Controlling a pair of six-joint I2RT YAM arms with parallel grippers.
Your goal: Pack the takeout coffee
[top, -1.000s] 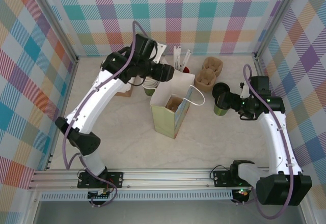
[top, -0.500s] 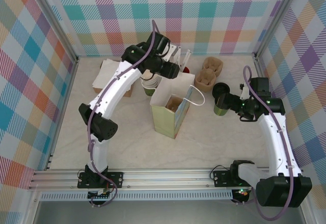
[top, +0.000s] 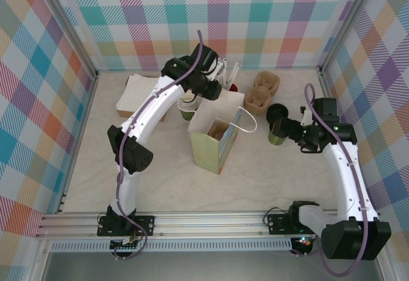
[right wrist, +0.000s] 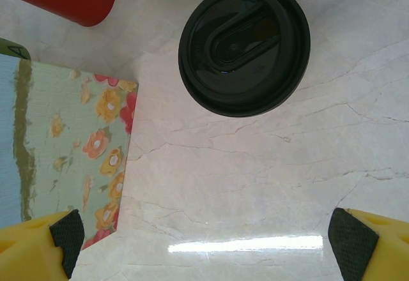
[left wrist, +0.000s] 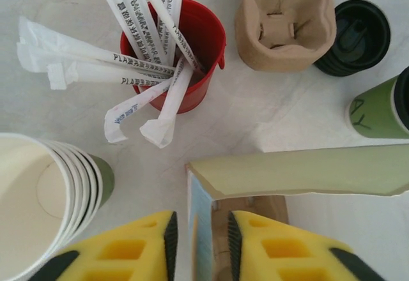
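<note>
Left claw [left wrist: 201,236]: narrow; its two fingers are closing on the back rim of the paper bag [top: 211,142].
Right claw [right wrist: 208,237]: wide open, holding nothing and touching nothing.
Takeout coffee [right wrist: 244,48]: stands upright on the desk [top: 160,179], right of the bag, black lid on. It is just in front of the right claw's open fingers.
Paper bag: stands open in the middle of the desk, with flowers on its side. Something brown lies inside.
Red cup [left wrist: 201,45]: behind the bag, full of white stirrers [left wrist: 137,19].
Cream cups [left wrist: 38,211]: stacked one in another, beside the red cup.
Brown cup trays [left wrist: 284,19]: behind the coffee, near the back wall.
Black lids [left wrist: 354,35]: just behind the coffee.
Room: bare desk lies between the bag and the coffee, and more in front of the bag. Checked walls [top: 223,19] stand at the back and both sides.
</note>
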